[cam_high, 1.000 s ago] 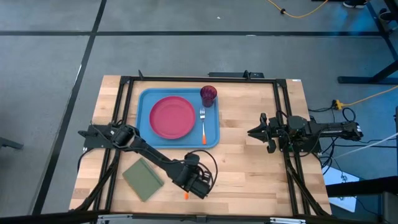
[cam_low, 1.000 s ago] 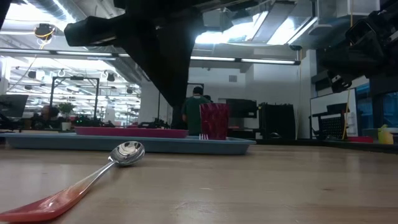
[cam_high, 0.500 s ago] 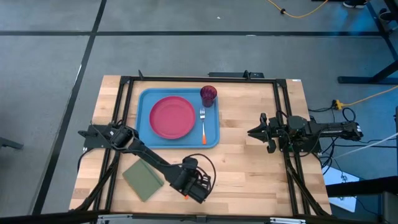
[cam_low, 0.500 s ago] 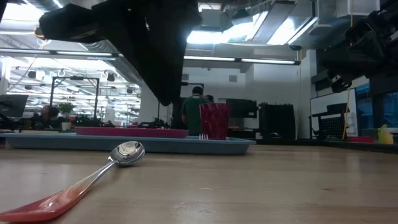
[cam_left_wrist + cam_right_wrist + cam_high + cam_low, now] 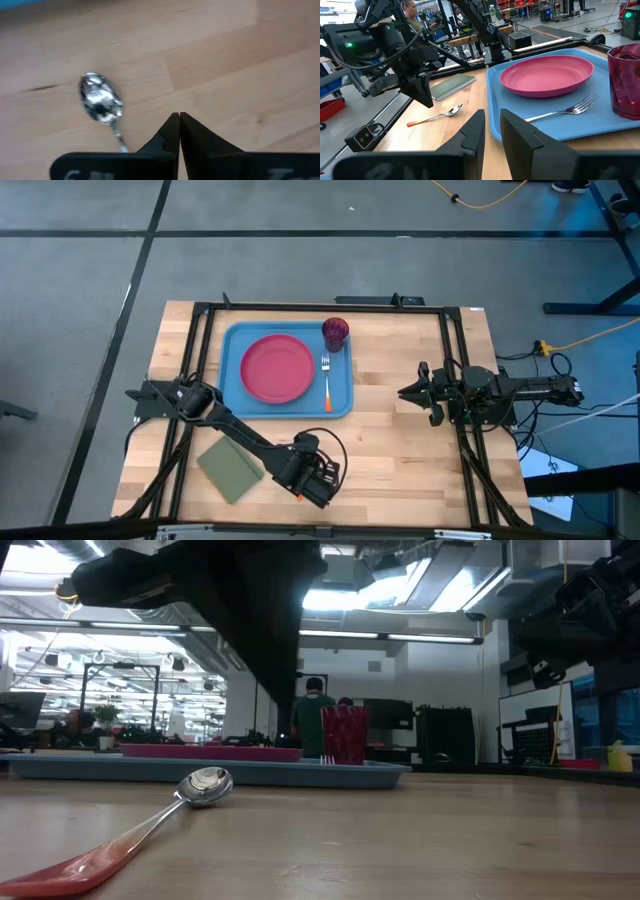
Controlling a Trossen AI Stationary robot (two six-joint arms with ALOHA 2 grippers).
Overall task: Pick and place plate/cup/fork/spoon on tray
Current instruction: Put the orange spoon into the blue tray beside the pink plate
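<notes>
The spoon (image 5: 102, 102), with a silver bowl and an orange handle, lies flat on the bare wood near the table's front edge; only its handle end (image 5: 298, 496) shows in the high view. My left gripper (image 5: 179, 116) hovers just above it, shut and empty, its tips beside the bowl. The pink-red plate (image 5: 277, 368), the dark red cup (image 5: 335, 332) and the fork (image 5: 326, 380) rest on the light-blue tray (image 5: 232, 335). My right gripper (image 5: 405, 392) waits right of the tray, slightly open and empty.
An olive-green pad (image 5: 230, 468) lies flat at the front left, close to my left arm. Bare wood stretches between the tray (image 5: 492, 130) and the front edge. A black frame borders the table. People stand in the room beyond.
My left gripper has shifted a little toward the table's front edge above the spoon, staying shut. The spoon has not moved.
</notes>
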